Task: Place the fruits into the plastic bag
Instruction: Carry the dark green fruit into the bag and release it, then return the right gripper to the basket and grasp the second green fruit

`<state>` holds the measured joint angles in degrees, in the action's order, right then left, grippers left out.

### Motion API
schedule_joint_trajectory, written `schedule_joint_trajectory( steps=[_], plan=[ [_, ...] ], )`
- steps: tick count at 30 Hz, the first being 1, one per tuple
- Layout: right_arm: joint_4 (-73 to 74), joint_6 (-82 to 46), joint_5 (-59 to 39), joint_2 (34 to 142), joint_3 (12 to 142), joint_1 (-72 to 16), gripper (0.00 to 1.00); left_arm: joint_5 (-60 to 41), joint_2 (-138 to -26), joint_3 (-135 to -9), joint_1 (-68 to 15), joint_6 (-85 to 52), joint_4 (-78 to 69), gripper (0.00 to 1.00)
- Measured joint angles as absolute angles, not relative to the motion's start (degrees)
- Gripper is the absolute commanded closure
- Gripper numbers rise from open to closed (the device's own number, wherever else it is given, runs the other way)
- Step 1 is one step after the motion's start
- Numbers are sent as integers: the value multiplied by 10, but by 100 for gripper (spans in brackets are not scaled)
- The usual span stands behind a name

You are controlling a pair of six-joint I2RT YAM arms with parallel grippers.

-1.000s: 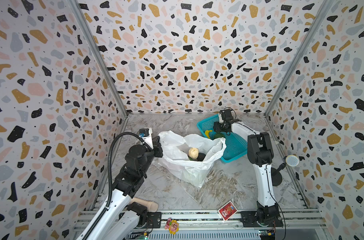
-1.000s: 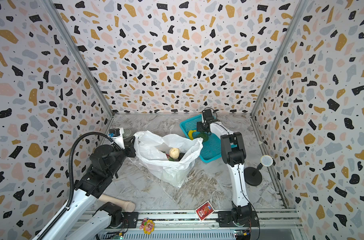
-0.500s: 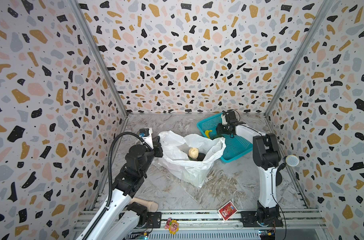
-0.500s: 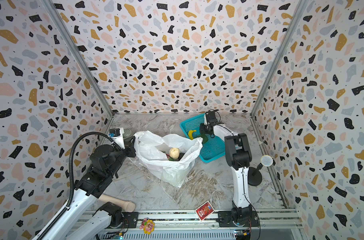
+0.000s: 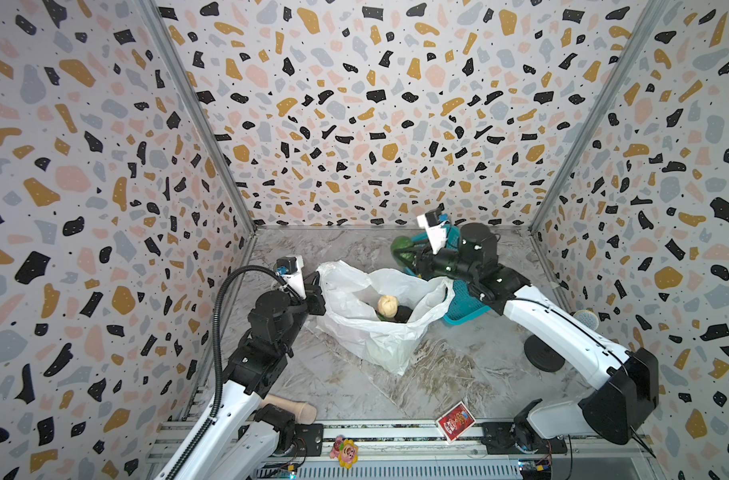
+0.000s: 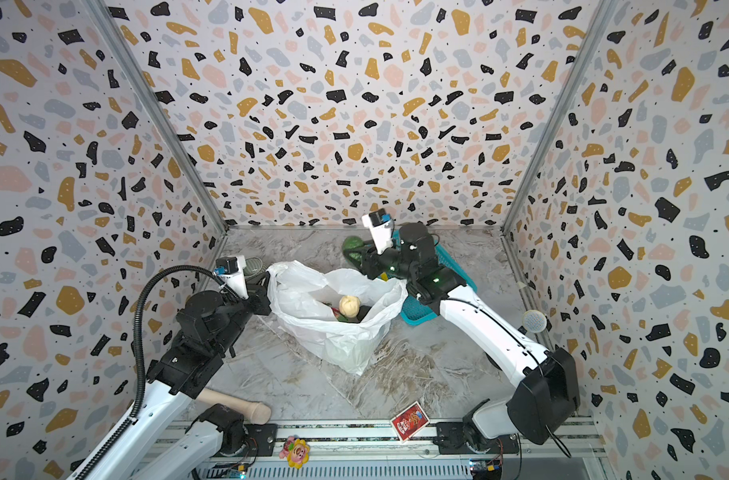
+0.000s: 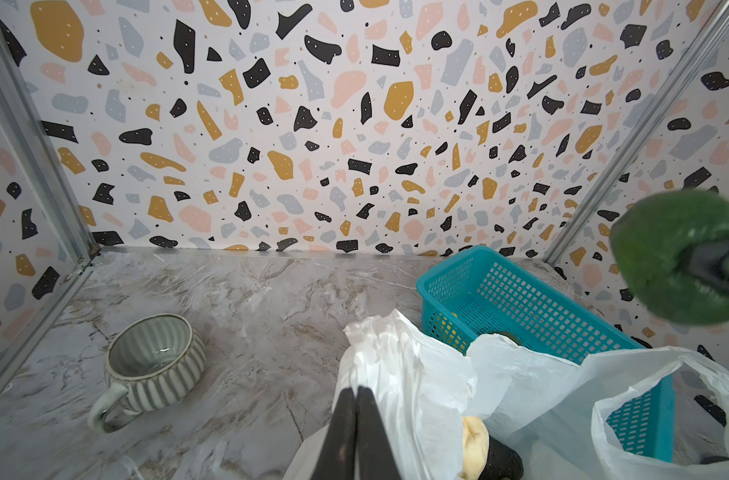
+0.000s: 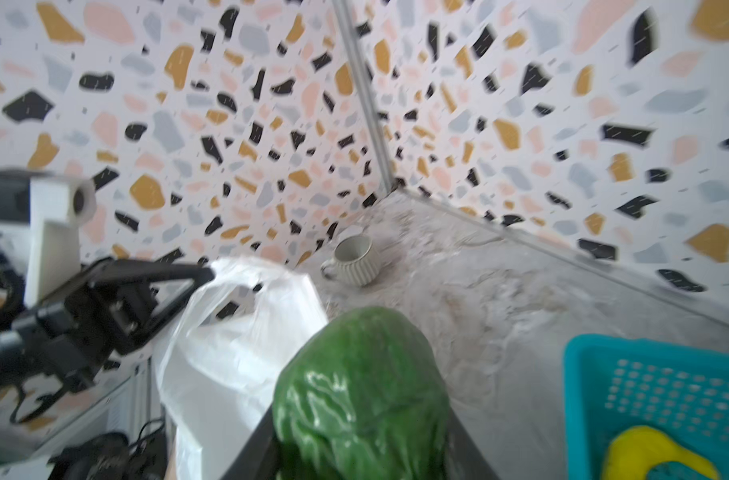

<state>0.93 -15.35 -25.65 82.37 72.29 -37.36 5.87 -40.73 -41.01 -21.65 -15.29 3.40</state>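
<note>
Marbled grey surface (image 5: pixel 458 374) between terrazzo-print walls carries a large crinkly white plastic bag (image 5: pixel 379 336), its mouth gaping upward because the left jaws are pinched fully shut on its rim, propping it open. Inside lie a cream knobbly fruit (image 5: pixel 387 306) and a dark oval fruit (image 5: pixel 404 313). The right jaws grip a glossy round green fruit (image 5: pixel 400 247) from both sides, aloft between the teal mesh basket (image 5: pixel 464 305) and the bag, presumably bound for the opening; a yellow banana (image 8: pixel 654 453) waits in the basket

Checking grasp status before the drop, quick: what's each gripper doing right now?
Left gripper: closed, pinching the rim of the plastic bag.
Right gripper: closed on the green fruit.
</note>
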Motion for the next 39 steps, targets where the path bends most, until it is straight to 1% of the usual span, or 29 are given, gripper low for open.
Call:
schedule_joint_trajectory(
  steps=[4,6,7,9,10,13,14,17,22,27,35,37,39],
  plan=[
    [-38,-131,-264,895,705,-426,67,55,-407,-413,-217,-157,34,100],
    [-69,-117,-264,934,706,-446,63,54,-408,-418,-217,-157,37,100],
    [-87,-109,-263,953,708,-456,54,54,-408,-422,-217,-157,38,100],
    [-127,-94,-263,987,718,-475,35,54,-408,-428,-217,-157,40,100],
    [-142,-86,-263,998,722,-482,28,54,-407,-432,-217,-157,41,100],
    [-164,-84,-258,1001,724,-496,18,54,-405,-439,-217,-157,47,100],
    [-163,-86,-259,995,724,-494,16,54,-404,-440,-217,-157,48,100],
    [-150,-101,-263,957,723,-467,14,54,-402,-441,-217,-157,50,100],
    [-99,-128,-261,866,724,-397,12,54,-402,-441,-217,-157,53,100],
    [-53,-144,-262,807,724,-361,12,54,-402,-441,-217,-157,55,100],
    [-38,-169,-267,808,718,-332,12,55,-401,-441,-217,-157,56,100],
    [-40,-187,-258,814,717,-311,13,55,-400,-441,-218,-157,57,100],
    [-41,-210,-247,821,717,-270,12,57,-396,-441,-218,-157,60,100]
  ],
)
